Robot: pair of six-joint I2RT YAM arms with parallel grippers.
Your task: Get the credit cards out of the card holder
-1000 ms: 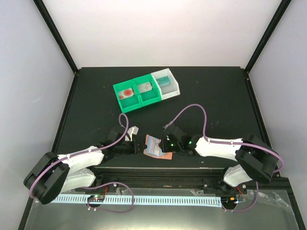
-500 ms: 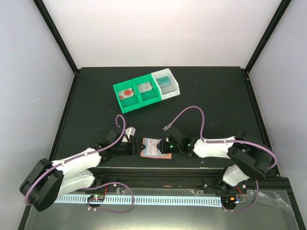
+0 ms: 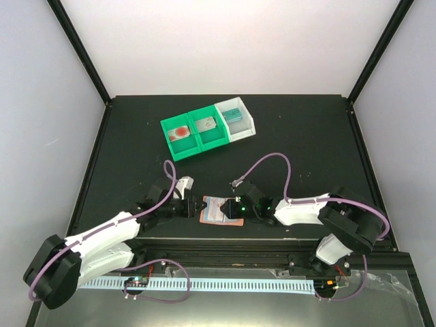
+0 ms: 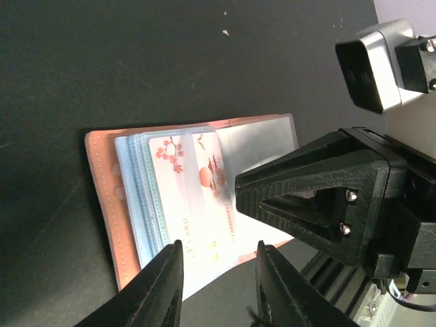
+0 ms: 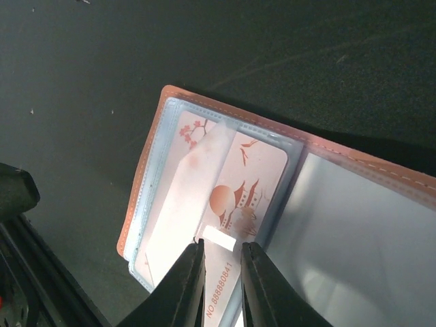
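Observation:
The card holder (image 3: 212, 212) lies open near the table's front edge, with a salmon border (image 4: 102, 197) and pale blue pockets (image 5: 354, 204). A white credit card (image 4: 197, 197) with a red sun and blossom print (image 5: 252, 184) sits in the top pocket. My left gripper (image 3: 195, 208) stands open at the holder's left end, its fingertips (image 4: 219, 283) apart above the card's lower edge with nothing between them. From the right, my right gripper (image 3: 235, 208) reaches over the holder. Its fingers (image 5: 223, 283) are narrowly parted over the card's numbered end.
At the back stand joined green trays (image 3: 191, 139) and a white tray (image 3: 246, 125). They hold a white card with a red mark (image 3: 180, 133), a pale card (image 3: 206, 125) and a teal card (image 3: 234, 114). A metal rail (image 3: 218, 245) runs just in front of the holder.
My left gripper has opened and its arm has drawn back a little from the holder. The holder has settled flatter and a little nearer the front edge, with the right gripper following it.

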